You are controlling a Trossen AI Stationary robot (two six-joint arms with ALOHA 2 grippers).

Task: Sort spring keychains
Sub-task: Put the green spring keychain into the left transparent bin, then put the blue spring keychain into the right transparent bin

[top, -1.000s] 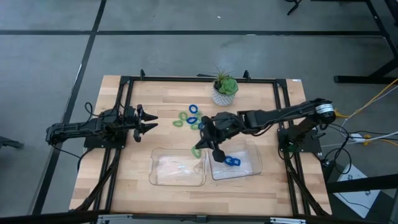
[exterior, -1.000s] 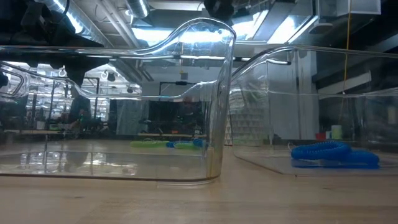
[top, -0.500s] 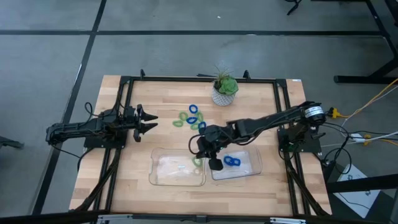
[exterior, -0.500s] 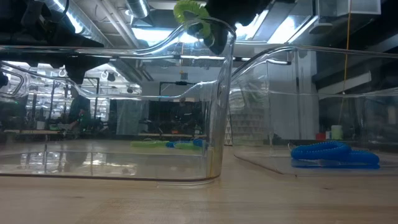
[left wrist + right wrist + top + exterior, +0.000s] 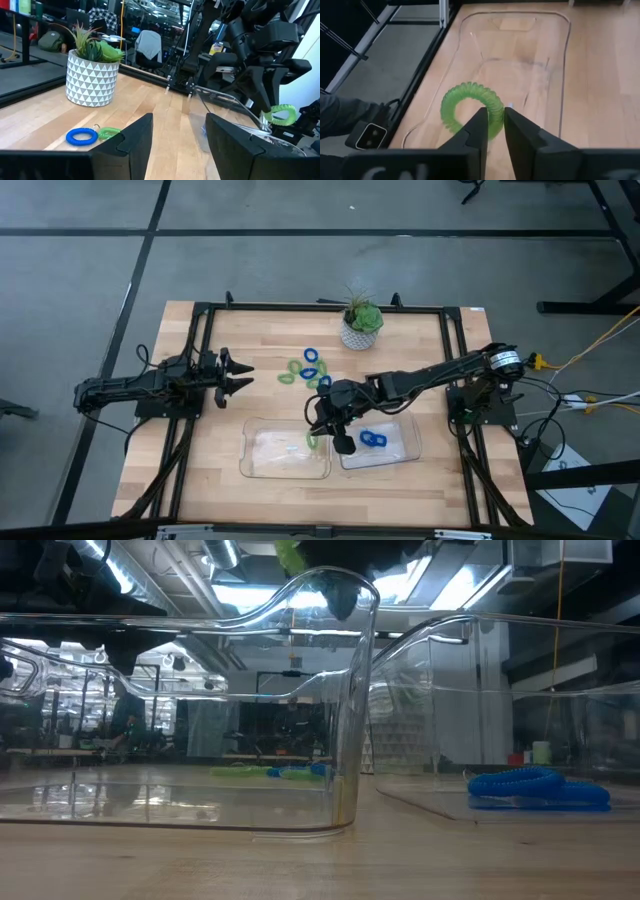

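My right gripper [image 5: 320, 428] hangs above the right end of the left clear tray [image 5: 262, 462], starting to open on a light green spring keychain [image 5: 468, 107]. That keychain also shows at the top of the low view [image 5: 292, 552] and far off in the left wrist view [image 5: 280, 114]. Two blue keychains lie flat in the right clear tray [image 5: 405, 448]. Several blue and green keychains [image 5: 305, 368] lie loose on the wood near the potted plant. My left gripper [image 5: 240, 375] waits open near the table's left side. My right gripper still has the green keychain's coil between its two fingers at one spot of the ring [image 5: 493, 120], coming from above and slanting down. The ring is lifted clear of the tray and sticks out past the fingertips [image 5: 479, 131], its hole showing open.
A potted plant in a white patterned pot [image 5: 360, 328] stands at the table's far edge, behind the loose keychains. The two trays sit side by side near the table's near edge. Bare wood lies between my left gripper and the trays.
My right gripper has carried the green keychain from near the loose pile toward the table's near edge and slightly left, ending over the left tray's right end. In the last half second it stayed almost in place, and the keychain rose a little in the low view.
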